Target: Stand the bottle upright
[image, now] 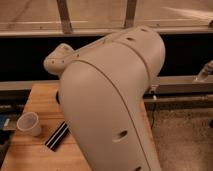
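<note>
The pincer, clenched, hides behind the arm (pixel 110 100); a white cup (pixel 28 124) stands upright beside the striped bar (pixel 57 136).

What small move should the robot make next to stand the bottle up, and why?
Probably swing the beige arm shell aside. It fills the view, hiding the bottle and the shut gripper somewhere behind it. Only the white cup, black striped bar and a sliver of something black show on the wooden table.

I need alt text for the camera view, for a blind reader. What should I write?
A large beige robot arm fills the middle, hiding much of a wooden table; its shut hand is out of sight. Left of the arm are a white cup and a black striped bar; no bottle shows.
</note>
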Tool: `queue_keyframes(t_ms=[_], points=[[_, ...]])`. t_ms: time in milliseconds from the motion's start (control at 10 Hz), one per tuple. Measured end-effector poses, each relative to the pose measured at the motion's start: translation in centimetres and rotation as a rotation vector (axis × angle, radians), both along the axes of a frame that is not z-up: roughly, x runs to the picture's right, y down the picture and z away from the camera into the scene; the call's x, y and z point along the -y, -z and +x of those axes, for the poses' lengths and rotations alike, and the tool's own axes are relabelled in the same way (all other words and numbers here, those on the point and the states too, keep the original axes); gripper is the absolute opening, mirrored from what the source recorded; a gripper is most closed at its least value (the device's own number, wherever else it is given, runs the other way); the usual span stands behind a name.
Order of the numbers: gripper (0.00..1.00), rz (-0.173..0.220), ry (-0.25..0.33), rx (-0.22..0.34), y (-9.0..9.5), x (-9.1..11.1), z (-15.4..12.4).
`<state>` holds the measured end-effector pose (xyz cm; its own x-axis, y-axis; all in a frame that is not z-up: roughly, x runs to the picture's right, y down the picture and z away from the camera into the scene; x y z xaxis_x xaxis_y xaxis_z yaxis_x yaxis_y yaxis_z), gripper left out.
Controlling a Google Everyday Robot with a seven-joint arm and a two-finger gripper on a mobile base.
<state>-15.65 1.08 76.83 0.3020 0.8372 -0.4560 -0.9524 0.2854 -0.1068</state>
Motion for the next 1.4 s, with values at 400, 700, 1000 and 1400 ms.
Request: queue_keyframes(t_ms=[400, 700, 1000, 1400], points=[[0.00, 0.029, -0.041, 0.063, -0.6, -0.6, 0.9], [0.00, 0.026, -0.048, 0.076, -1.8, -1.7, 1.1], [0.00, 0.028, -0.034, 0.070, -1.9, -2.3, 1.0], [0.00, 0.047, -0.020, 0.057, -1.1, -2.0, 1.0]])
